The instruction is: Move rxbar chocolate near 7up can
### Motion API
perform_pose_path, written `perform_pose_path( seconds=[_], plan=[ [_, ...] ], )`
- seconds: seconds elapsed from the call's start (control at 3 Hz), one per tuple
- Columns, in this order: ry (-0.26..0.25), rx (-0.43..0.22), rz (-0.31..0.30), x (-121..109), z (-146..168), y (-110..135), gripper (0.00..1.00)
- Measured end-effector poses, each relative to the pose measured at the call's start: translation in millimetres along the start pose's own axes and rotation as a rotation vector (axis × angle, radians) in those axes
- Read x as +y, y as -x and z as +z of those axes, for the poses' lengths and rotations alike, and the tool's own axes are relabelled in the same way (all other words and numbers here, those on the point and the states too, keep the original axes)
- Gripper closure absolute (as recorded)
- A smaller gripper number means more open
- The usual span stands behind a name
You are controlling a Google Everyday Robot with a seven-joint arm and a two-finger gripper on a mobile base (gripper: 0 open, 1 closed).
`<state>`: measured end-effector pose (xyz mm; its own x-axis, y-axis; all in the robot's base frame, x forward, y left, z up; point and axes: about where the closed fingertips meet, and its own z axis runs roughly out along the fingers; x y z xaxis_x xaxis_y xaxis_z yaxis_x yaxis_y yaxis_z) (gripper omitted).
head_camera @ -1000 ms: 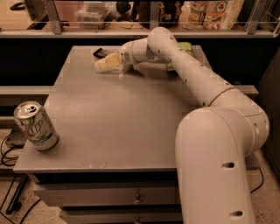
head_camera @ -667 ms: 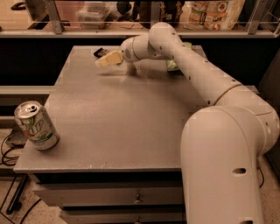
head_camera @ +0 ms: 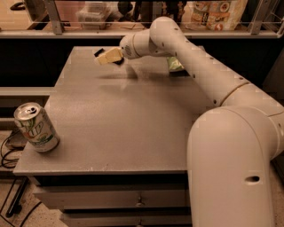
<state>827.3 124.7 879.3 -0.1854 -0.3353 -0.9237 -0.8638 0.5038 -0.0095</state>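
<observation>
The 7up can (head_camera: 35, 127) stands upright at the table's front left corner, silver top with a green and white body. My gripper (head_camera: 108, 56) is at the far left of the table, lifted a little above the surface with its shadow below it. Its pale fingers (head_camera: 111, 55) are open at the rxbar chocolate (head_camera: 98, 52), a small black bar whose ends show past the fingers. The bar is far from the can, across the table's depth.
A green chip bag (head_camera: 174, 65) lies at the back of the grey table (head_camera: 133, 133), partly behind my arm. A shelf rail with packaged goods (head_camera: 213, 11) runs behind the table. Drawers sit below the front edge.
My gripper has risen slightly off the table top; a shadow now shows beneath it. The can has not moved.
</observation>
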Motion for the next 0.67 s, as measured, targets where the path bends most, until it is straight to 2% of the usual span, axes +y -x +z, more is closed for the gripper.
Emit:
perform_pose_path(
  seconds=[0.67],
  plan=[
    [-0.011,0.007,0.045,-14.5,2.4,-12.4,0.0]
  ],
)
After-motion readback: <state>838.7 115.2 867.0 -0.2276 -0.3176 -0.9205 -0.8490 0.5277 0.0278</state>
